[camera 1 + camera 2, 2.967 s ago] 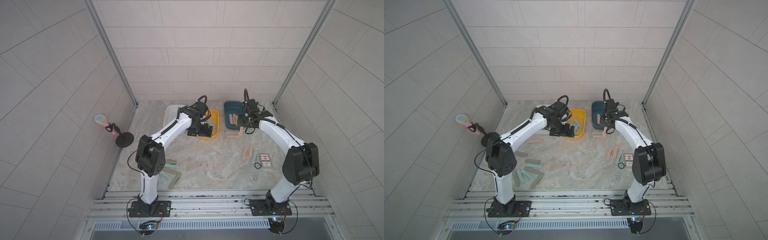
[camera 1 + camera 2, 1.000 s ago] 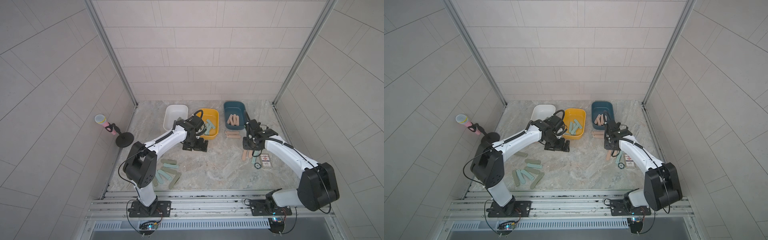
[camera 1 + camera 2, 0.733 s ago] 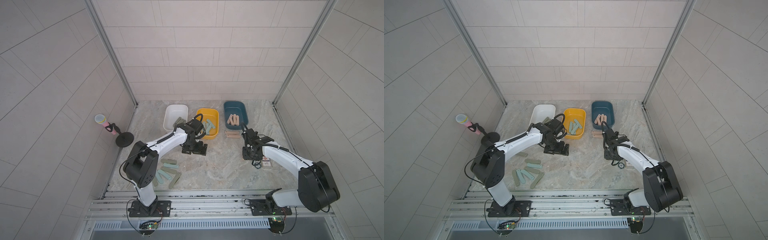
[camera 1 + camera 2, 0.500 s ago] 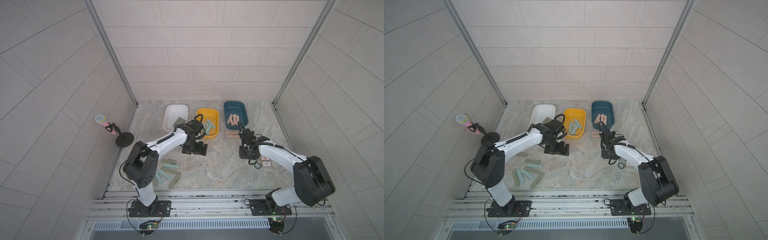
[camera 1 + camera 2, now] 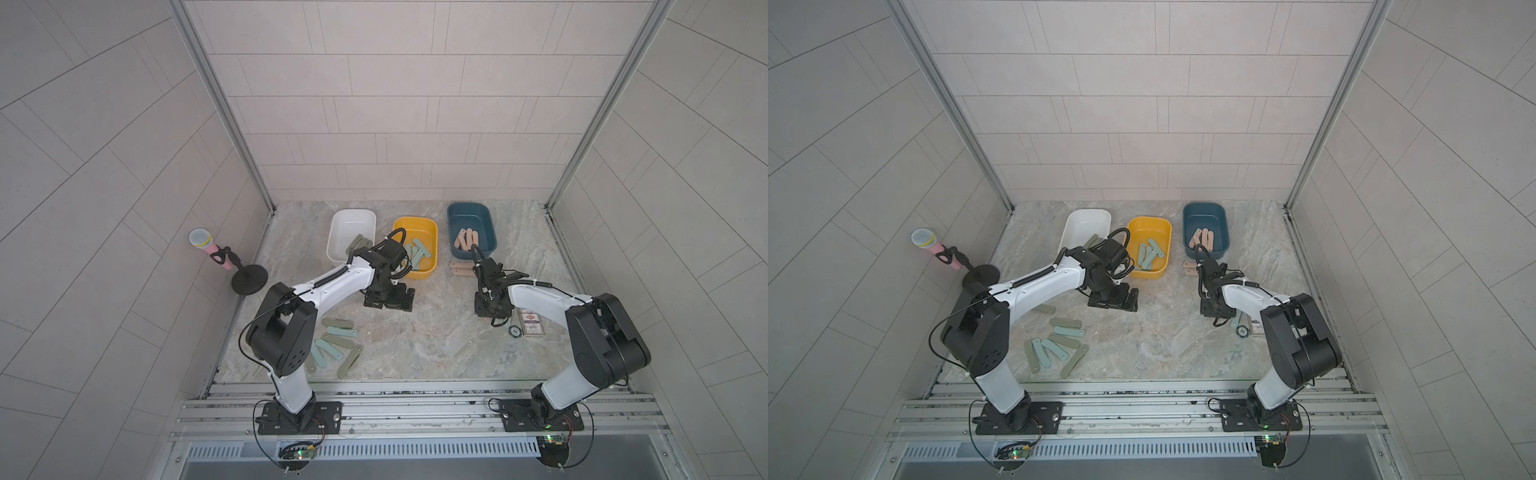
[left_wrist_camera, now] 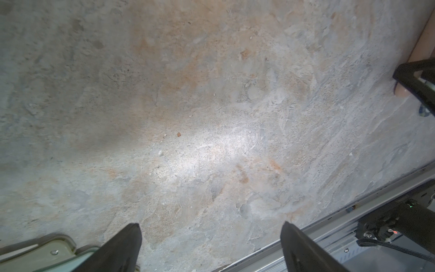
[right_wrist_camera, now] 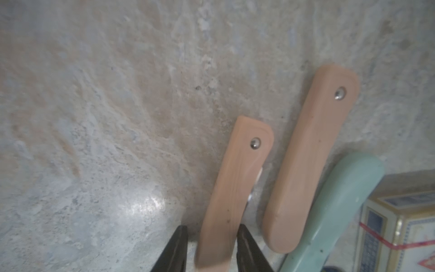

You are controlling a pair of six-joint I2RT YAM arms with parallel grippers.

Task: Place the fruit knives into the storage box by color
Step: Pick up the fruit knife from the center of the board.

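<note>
Three storage boxes stand at the back: a white one with olive-green fruit knives, a yellow one with teal knives, and a blue one with peach-pink knives. My right gripper is low over the table, its jaws open astride a peach-pink knife. One jaw touches the knife and a small gap shows at the other. A second pink knife and a teal knife lie beside it. My left gripper hangs wide open over bare table, holding nothing.
Several loose green and teal knives lie at the front left. Two pink knives lie in front of the blue box. A printed card box and a black disc sit right of my right gripper. A toy microphone on a stand is at the left wall.
My right arm came from the blue box down to the pink knives near the card, and its jaws narrowed around one. My left arm drew back from the yellow box, still open.
</note>
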